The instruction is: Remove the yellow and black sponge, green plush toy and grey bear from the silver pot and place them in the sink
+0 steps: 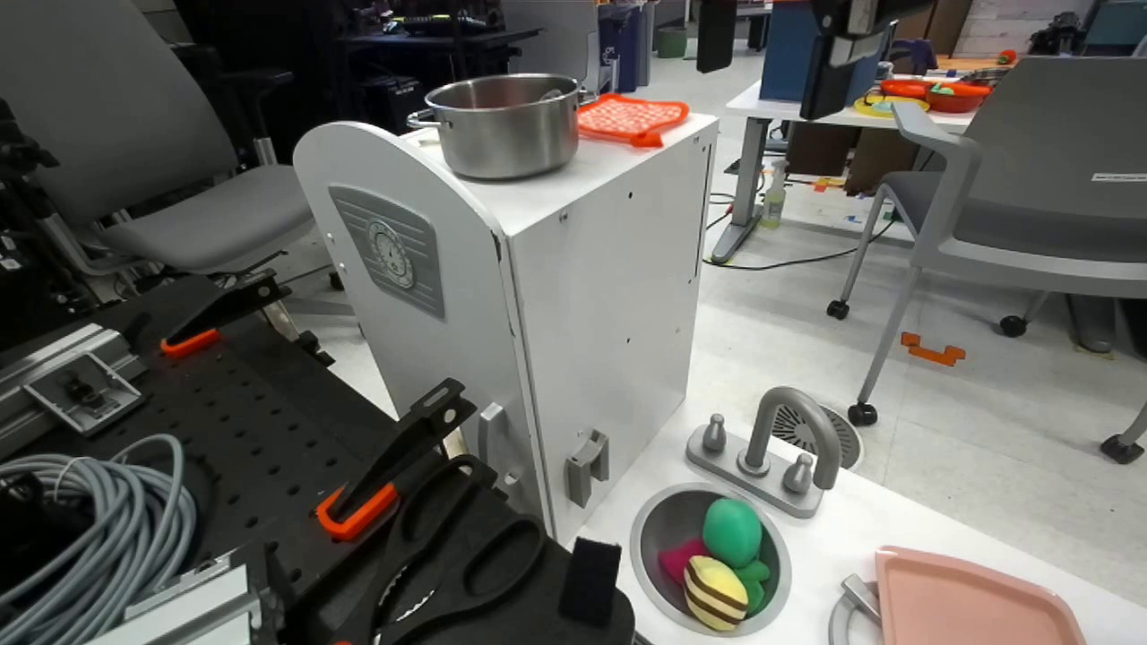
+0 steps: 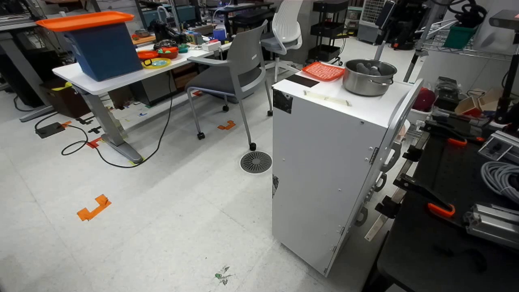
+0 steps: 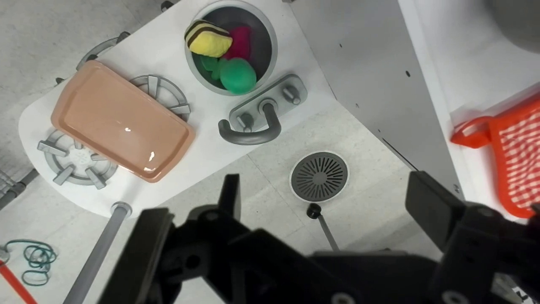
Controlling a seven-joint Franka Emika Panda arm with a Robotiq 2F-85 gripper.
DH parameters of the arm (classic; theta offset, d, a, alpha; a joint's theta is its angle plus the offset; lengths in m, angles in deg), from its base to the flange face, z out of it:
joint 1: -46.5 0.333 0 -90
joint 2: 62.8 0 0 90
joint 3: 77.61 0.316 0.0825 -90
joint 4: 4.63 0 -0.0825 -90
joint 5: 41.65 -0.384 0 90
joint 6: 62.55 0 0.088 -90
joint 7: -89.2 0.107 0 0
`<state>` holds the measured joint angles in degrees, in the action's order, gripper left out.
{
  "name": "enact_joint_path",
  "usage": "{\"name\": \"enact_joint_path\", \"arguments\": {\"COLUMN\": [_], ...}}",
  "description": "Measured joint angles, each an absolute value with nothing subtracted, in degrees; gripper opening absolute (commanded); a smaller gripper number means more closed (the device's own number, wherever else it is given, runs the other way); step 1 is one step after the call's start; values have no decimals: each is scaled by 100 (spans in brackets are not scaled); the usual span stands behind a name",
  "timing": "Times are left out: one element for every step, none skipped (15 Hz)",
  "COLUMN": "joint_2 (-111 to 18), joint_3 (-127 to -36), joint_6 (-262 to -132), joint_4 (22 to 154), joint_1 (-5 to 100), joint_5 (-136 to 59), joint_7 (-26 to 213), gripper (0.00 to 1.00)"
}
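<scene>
Two of the three removals look done and one is left. The silver pot [image 2: 363, 86] stands on top of the white cabinet [image 2: 324, 170], near the edge that meets its curved side panel [image 1: 466, 358]; the sink [image 1: 668, 518] lies lower, in the white counter [image 3: 164, 55], close to the cabinet's wall. The gripper [image 1: 766, 85] hangs high, its fingers spread wide apart with nothing held between them. The soft grey lumps inside the pot, which I take for the grey bear [image 2: 369, 69], have yet to be lifted out and carried down. The green plush toy [image 1: 733, 533] is in the sink, on the side toward the tap [image 3: 272, 126], and the yellow and black sponge [image 3: 209, 40] is there too, up against the rim on the opposite side. On the pale floor [image 2: 174, 227], a white desk [image 2: 71, 72] stands well apart from the cabinet, a black perforated bench [image 1: 260, 394] lies beyond the curved panel, and a grey chair [image 1: 1039, 152] is near the desk's end. On the counter, toward its rounded end, a salmon tray [image 3: 122, 120] lies over the burners [image 3: 64, 174]; on the cabinet top, by the long edge and at the corner away from the panel, lies an orange-red checked pad [image 1: 632, 116]. A round floor drain [image 3: 319, 176] shows near the counter's tap-side edge. Smallest, a magenta thing [image 1: 679, 560] sits in the sink beside the sponge.
</scene>
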<state>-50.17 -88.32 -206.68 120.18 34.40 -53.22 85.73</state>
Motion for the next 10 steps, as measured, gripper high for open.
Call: {"name": "enact_joint_path", "arguments": {"joint_2": [-5017,-5017,-5017,-5017,-5017,-5018,-5018,-5018,-5022,-5042], "joint_3": [-8831,-8830,-8829,-8828,-8827,-8826,-8823,-8819,-8808,-8764], "joint_6": [-20668,-20668,-20668,-20668,-20668,-20668,-20668,-20667,-20610,-20515], "joint_4": [12016,12015,12014,12012,12010,12006,12003,12000,11992,11984], "joint_1": [3440,3440,3440,3440,3440,3440,3440,3440,3440,3431], "joint_5": [-5328,-5331,-5332,-5333,-5334,-5334,-5334,-5334,-5334,-5428], "joint_7": [8551,8531,8513,8499,8485,8476,8465,8453,8422,8269], "gripper": [100,100,100,100,100,100,100,100,100,100]}}
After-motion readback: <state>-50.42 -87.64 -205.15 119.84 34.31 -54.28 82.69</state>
